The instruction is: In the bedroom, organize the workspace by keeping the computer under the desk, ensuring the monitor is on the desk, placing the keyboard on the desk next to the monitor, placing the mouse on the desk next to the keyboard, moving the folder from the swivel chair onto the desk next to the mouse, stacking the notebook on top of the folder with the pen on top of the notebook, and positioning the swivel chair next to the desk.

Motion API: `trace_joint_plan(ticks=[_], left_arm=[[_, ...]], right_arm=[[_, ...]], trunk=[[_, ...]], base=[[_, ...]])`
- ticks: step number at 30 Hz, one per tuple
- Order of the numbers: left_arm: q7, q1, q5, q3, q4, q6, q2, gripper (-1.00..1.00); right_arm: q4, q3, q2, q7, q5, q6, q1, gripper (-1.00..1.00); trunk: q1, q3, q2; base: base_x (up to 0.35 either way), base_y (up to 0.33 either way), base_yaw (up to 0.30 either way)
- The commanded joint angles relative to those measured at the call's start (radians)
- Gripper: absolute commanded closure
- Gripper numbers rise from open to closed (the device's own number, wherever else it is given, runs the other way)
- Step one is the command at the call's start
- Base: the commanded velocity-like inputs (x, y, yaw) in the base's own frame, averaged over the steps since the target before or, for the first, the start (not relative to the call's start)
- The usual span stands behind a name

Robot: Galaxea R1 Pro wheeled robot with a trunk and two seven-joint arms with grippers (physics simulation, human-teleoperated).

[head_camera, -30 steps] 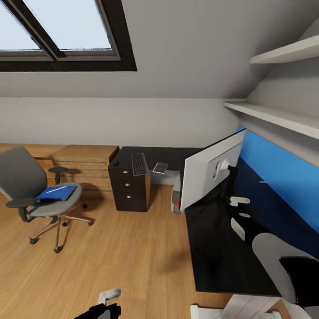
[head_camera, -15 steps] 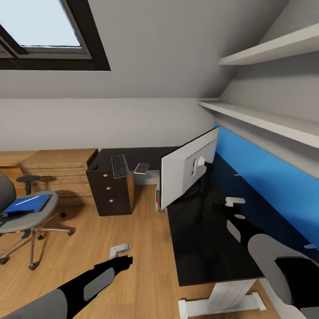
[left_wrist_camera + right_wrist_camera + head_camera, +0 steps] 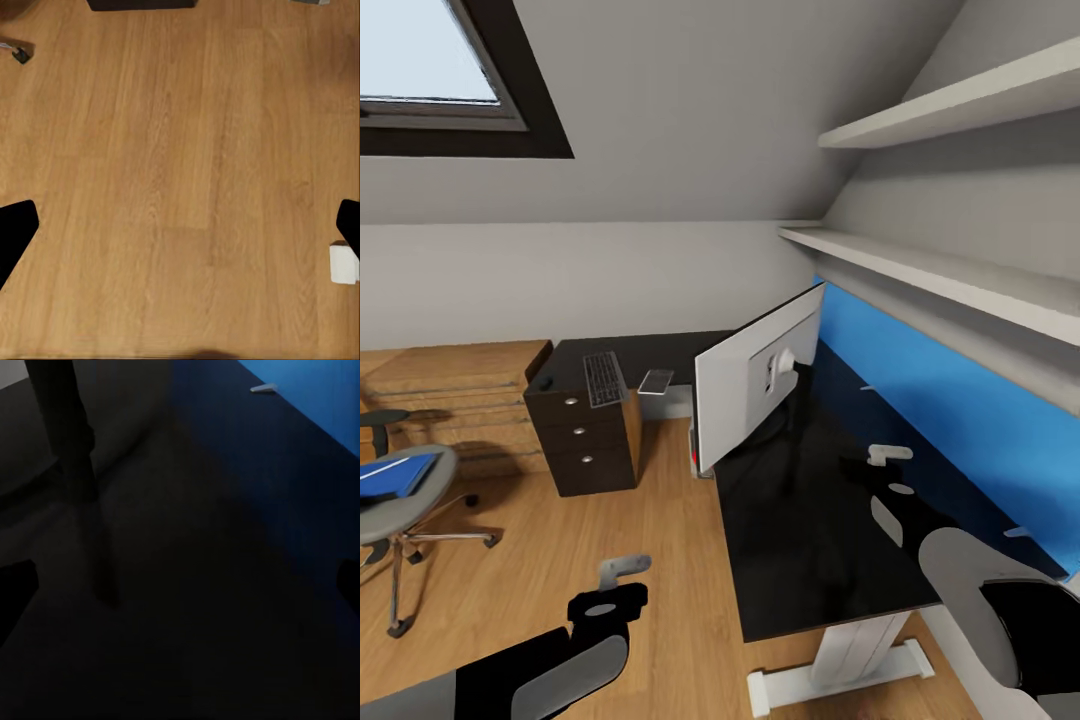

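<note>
Your left gripper [image 3: 622, 570] hangs over bare floor [image 3: 180, 187], fingers spread, empty. Right gripper [image 3: 888, 470] over the desk [image 3: 810, 540], spread, empty. Folder [image 3: 395, 472] lies on the chair [image 3: 400, 510]; monitor [image 3: 755, 385] and keyboard [image 3: 603, 378] on the desk.

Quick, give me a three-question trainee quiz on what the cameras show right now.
1. True or false: the keyboard lies on the desk.
2. Where is the blue folder? A) on the desk B) on the chair C) on the floor
3. Fill in: the monitor shows the head camera its white ____.

Key
1. True; it lies on the far wing, above the drawers.
2. B.
3. Back.
</note>
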Motion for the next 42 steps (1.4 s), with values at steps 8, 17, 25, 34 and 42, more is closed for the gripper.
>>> trace_joint_plan(ticks=[8, 17, 25, 34, 42], left_arm=[[0.051, -0.001, 0.044, 0.004, 0.023, 0.001, 0.004, -1.00], [0.055, -0.001, 0.048, 0.006, 0.026, 0.000, 0.004, -1.00], [0.055, -0.001, 0.049, 0.006, 0.034, -0.001, 0.004, -1.00], [0.054, -0.001, 0.050, 0.021, 0.104, -0.001, 0.002, -1.00], [-0.008, -0.001, 0.050, 0.070, 0.164, 0.000, 0.001, -1.00]], right_arm=[[0.002, 0.009, 0.003, -0.002, -0.010, -0.004, -0.001, -1.00], [0.001, 0.011, 0.020, -0.001, -0.011, -0.003, -0.001, -1.00], [0.001, 0.011, 0.044, -0.002, -0.011, -0.004, -0.001, -1.00], [0.001, 0.010, 0.071, -0.004, -0.008, -0.005, 0.002, -1.00], [0.001, 0.010, 0.071, -0.002, -0.008, -0.005, 0.003, -1.00]], trunk=[[0.000, -0.001, -0.001], [0.000, -0.001, -0.001], [0.000, -0.001, -0.001], [0.000, -0.004, -0.001], [0.000, -0.005, -0.001]], base=[[0.000, 0.000, -0.012], [0.000, 0.000, 0.000], [0.000, -0.061, 0.005], [0.000, -0.311, 0.202], [0.000, -0.307, 0.029]])
